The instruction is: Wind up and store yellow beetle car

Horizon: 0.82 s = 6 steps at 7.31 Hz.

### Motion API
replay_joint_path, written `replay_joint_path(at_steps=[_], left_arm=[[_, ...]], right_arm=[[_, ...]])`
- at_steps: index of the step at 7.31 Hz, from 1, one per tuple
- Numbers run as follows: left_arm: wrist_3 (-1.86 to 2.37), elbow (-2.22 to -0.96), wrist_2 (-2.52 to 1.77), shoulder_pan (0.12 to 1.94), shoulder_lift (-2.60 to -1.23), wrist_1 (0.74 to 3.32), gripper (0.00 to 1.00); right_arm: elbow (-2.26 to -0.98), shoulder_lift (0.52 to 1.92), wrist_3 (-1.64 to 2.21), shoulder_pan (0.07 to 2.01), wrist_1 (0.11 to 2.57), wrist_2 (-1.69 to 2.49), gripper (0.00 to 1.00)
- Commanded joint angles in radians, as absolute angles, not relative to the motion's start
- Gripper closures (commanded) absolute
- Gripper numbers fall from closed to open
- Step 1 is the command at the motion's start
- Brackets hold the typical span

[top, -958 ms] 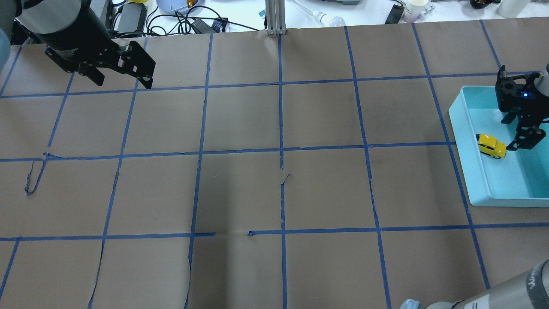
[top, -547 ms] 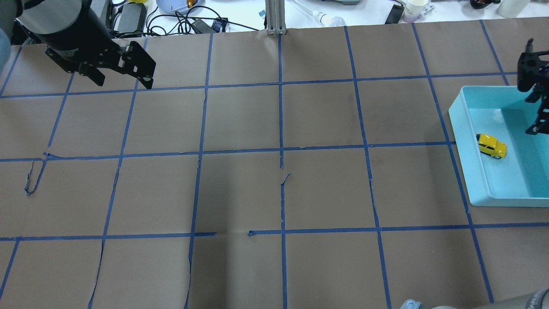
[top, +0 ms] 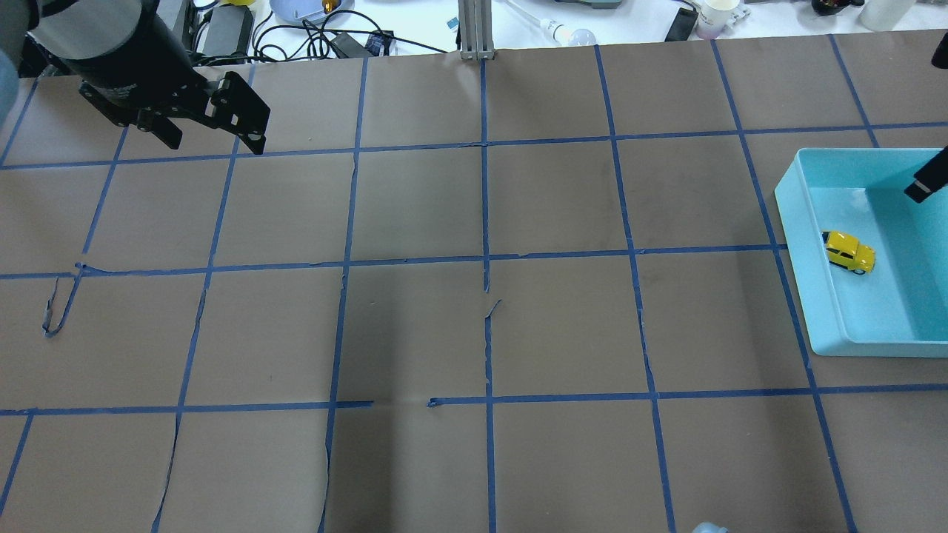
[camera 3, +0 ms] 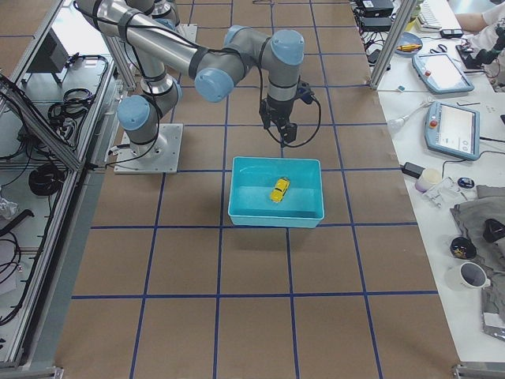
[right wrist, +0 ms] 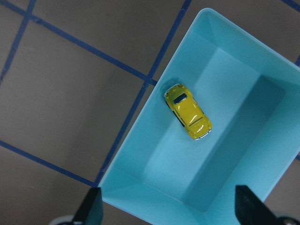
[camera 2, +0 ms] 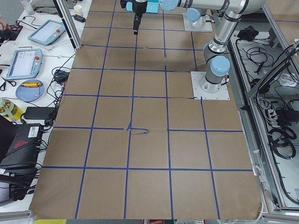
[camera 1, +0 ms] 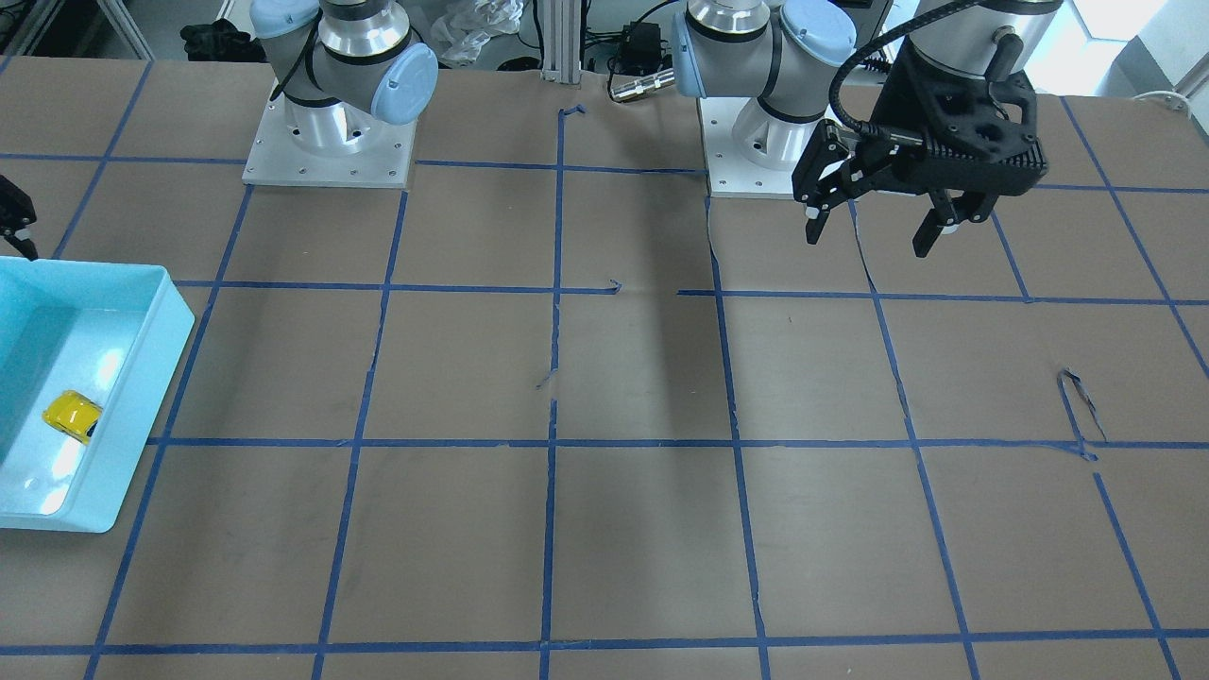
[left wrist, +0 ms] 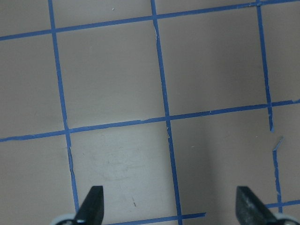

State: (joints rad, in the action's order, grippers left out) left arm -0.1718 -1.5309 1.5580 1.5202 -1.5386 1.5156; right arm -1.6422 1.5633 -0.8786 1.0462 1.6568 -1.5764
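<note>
Front view: right gripper (camera 1: 13,219) is cut off at the frame edge, only a black tip shows by the shallow turquoise plastic bin (camera 1: 132,397). Tiny yellow beetle toy car (camera 1: 71,414) lies on the bin floor, near one wall. Left gripper (camera 1: 869,236) hangs over the brown paper tabletop with blue tape grid (camera 1: 604,378), fingers spread, empty.
Overhead: right gripper mostly out of frame.
Left side: far gripper too small to read.
Right side: near arm bent, gripper pointing down, raised near the bin.
Left wrist: bare grid between wide tips.
Right wrist: tips wide apart, released, car below, clear of both.
</note>
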Motion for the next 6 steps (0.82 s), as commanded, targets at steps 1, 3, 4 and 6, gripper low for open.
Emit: replay_joint_path(at_steps=[1,3,4,6], left_arm=[[-0.172,-1.531,1.565,1.520,-1.539,1.517,0.00],[-0.172,-1.529,1.559,1.519,-1.537,1.516,0.00],[-0.172,-1.531,1.555,1.522,-1.539,1.516,0.00],[-0.172,-1.531,1.559,1.520,-1.539,1.517,0.00]], right_arm=[[-1.609,1.609,-0.502,1.116,1.586,-1.532,0.00],[-1.597,1.602,-0.256,1.248,1.588,-1.549,0.00],[-1.598,1.606,-0.195,1.309,1.591,-1.578,0.00],[-1.608,1.597,-0.016,1.472,1.598,-1.565,0.00]])
